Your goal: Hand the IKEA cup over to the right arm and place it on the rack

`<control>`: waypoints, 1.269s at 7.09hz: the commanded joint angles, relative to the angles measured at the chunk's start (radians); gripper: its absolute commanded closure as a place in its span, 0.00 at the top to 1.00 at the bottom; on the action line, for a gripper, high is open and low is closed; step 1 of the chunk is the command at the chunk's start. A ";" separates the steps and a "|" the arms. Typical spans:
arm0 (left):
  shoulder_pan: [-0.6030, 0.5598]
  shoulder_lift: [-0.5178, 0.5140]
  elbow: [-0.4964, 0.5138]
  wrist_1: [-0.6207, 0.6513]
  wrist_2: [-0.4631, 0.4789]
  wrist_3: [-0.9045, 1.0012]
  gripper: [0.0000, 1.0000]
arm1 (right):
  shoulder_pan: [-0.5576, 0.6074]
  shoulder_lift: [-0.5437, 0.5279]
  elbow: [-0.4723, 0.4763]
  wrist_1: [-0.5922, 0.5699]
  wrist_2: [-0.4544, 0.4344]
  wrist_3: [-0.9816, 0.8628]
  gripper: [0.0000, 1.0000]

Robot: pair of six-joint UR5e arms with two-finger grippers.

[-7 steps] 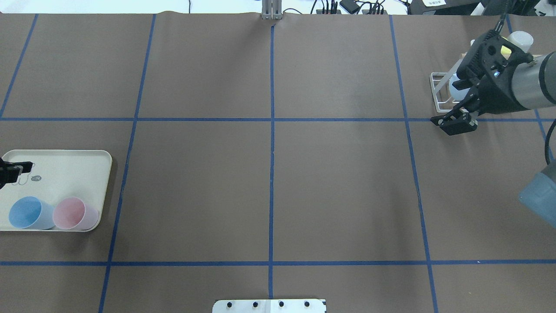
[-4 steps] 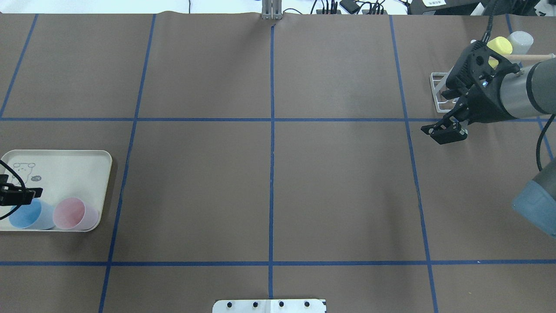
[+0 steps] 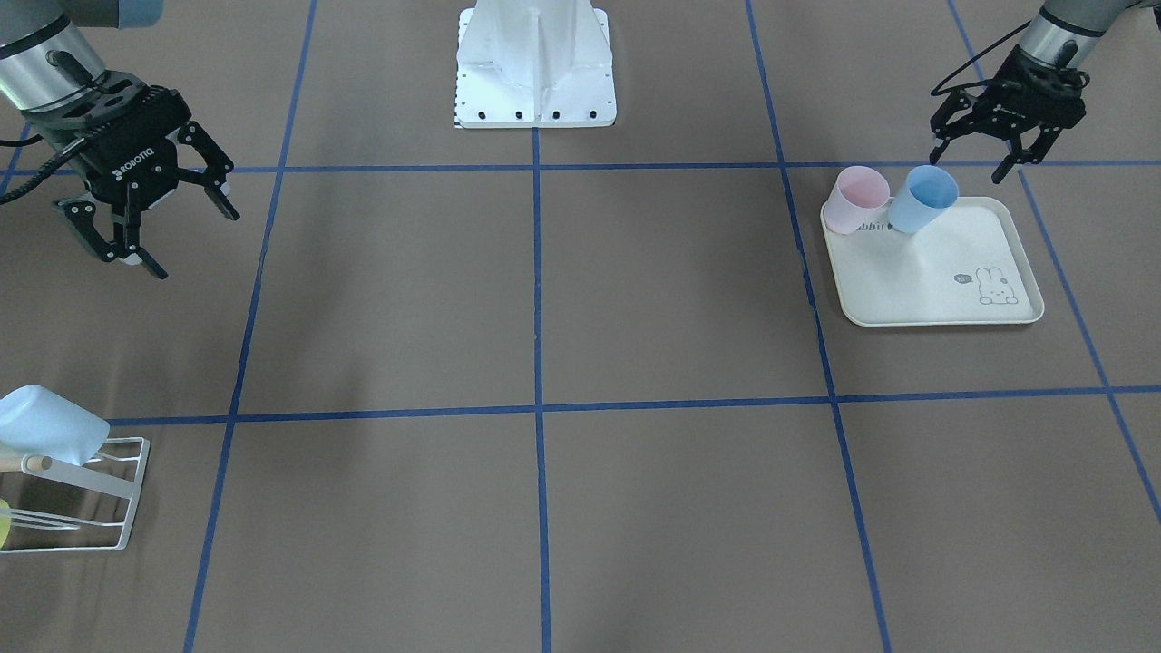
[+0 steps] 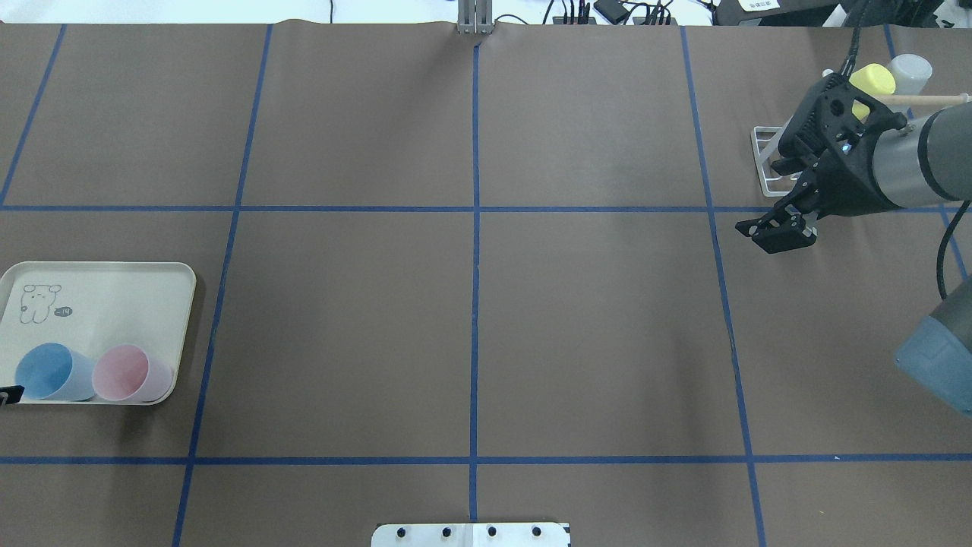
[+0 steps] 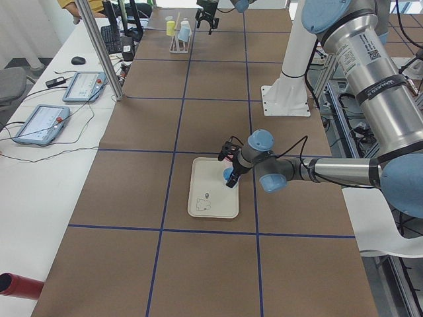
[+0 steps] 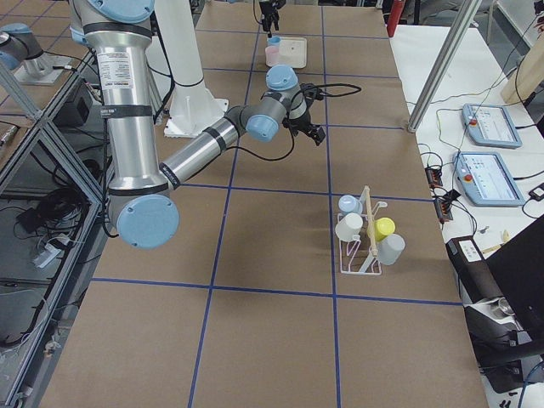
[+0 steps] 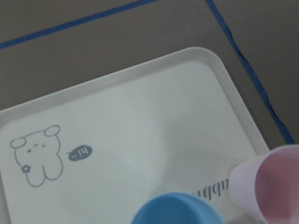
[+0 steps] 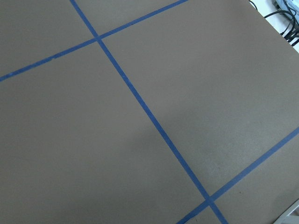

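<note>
Exterior front-facing: finds the left gripper [image 3: 980, 154] spread wide and empty close over the blue cup [image 3: 923, 199], which sits beside the pink cup [image 3: 857, 201] on the rabbit-print tray [image 3: 943, 290], so no grasp yet, with hand-over and racking both likely left. Overhead exterior: all but loses that gripper at the left edge, yet gives the right gripper [image 4: 774, 232] open, holding nothing, by the rack [image 4: 765, 163]. Exterior right: alone counts four cups [image 6: 348, 228] already hung there.

Bright, even light; soft shadows.
</note>
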 commanded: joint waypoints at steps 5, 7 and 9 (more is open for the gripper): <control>-0.002 -0.131 0.122 -0.033 -0.002 -0.010 0.94 | -0.008 -0.002 0.000 0.008 0.000 -0.002 1.00; -0.002 -0.129 0.122 -0.033 -0.002 -0.010 0.44 | -0.009 -0.002 0.000 0.006 0.000 -0.002 1.00; -0.014 -0.120 0.110 -0.033 -0.006 -0.009 0.00 | -0.009 -0.002 0.000 0.008 0.000 -0.003 1.00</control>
